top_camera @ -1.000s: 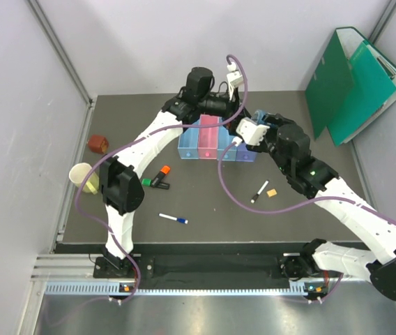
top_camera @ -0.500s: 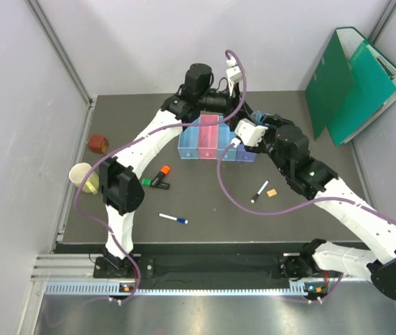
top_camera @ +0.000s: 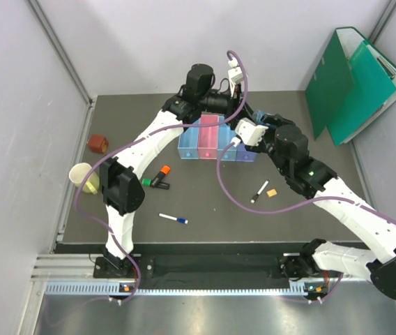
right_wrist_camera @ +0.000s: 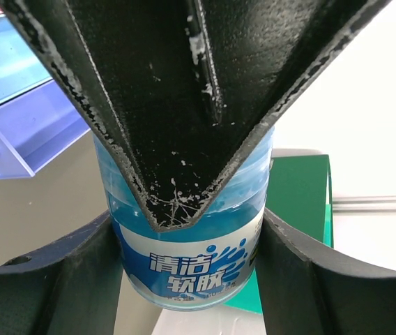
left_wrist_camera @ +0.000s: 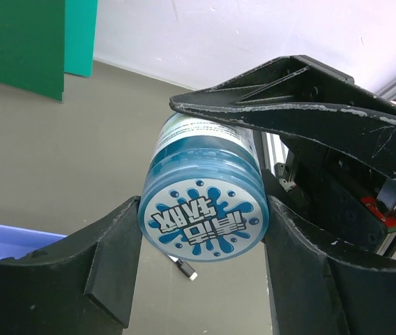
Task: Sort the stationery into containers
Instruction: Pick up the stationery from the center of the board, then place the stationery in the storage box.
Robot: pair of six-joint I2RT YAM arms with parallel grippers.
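A blue round jar (left_wrist_camera: 203, 209) with a splash-printed lid hangs in the air behind the row of containers (top_camera: 208, 136), and both grippers grip it. My left gripper (left_wrist_camera: 201, 216) is shut on its sides. My right gripper (right_wrist_camera: 187, 237) is shut on it too (right_wrist_camera: 191, 279). Each wrist view shows the other gripper's finger across the jar. On the mat lie an orange-and-black highlighter (top_camera: 162, 172), a green highlighter (top_camera: 149, 183), a white pen with blue cap (top_camera: 173, 219), a black-and-white marker (top_camera: 259, 191) and a tan eraser (top_camera: 272, 192).
A pale yellow cup (top_camera: 84, 177) and a red-brown object (top_camera: 98, 143) sit at the left edge. Green folders (top_camera: 355, 80) lean at the back right. The purple-blue bin (right_wrist_camera: 31, 132) is just left of my right gripper.
My right wrist has stayed in place. The jar stays at the same place behind the bins. Items on the mat have not moved.
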